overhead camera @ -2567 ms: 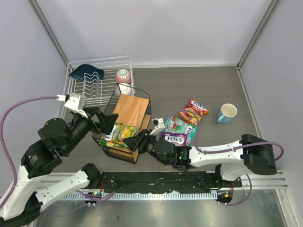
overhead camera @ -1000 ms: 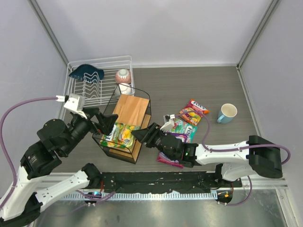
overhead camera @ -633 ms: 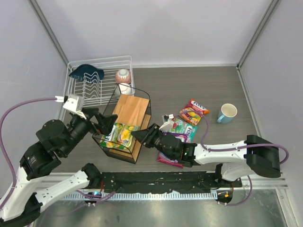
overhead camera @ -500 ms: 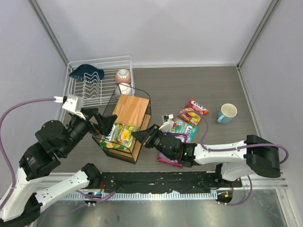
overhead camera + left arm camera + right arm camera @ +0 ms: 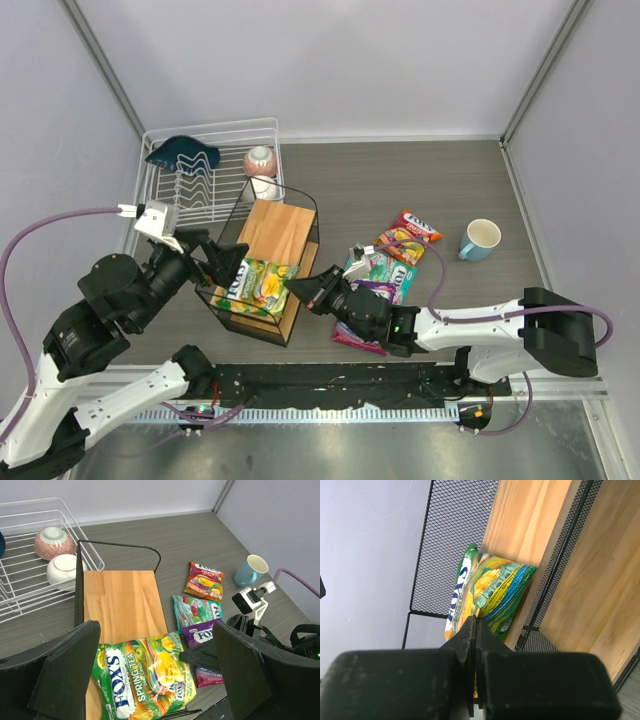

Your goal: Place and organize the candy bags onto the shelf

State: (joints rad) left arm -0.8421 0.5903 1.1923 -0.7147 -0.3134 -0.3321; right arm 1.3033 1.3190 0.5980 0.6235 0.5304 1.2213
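The yellow-green bag (image 5: 255, 286) lay flat at the near end of the shelf (image 5: 278, 228), its right corner apparently past the board's edge; which tier it rested on was hard to tell. The right gripper (image 5: 297, 290) had its jaws fully closed on nothing, with the tips right at that corner, though contact could not be confirmed. The left gripper (image 5: 220, 255) hung wide open above the same end of the shelf, holding nothing. If the closed fingers were meant to nudge the bag inward, the glossy plastic could skid too far, buckle against the mesh side, or tip off the edge. A low push could also catch the thin wire frame and drag the light shelf. With both grippers near one bag, they could knock each other. The teal bag (image 5: 375, 268), purple bag (image 5: 385, 290) and orange-red bag (image 5: 408, 229) lay on the table to the right, overlapping, so lifting one could drag its neighbour.
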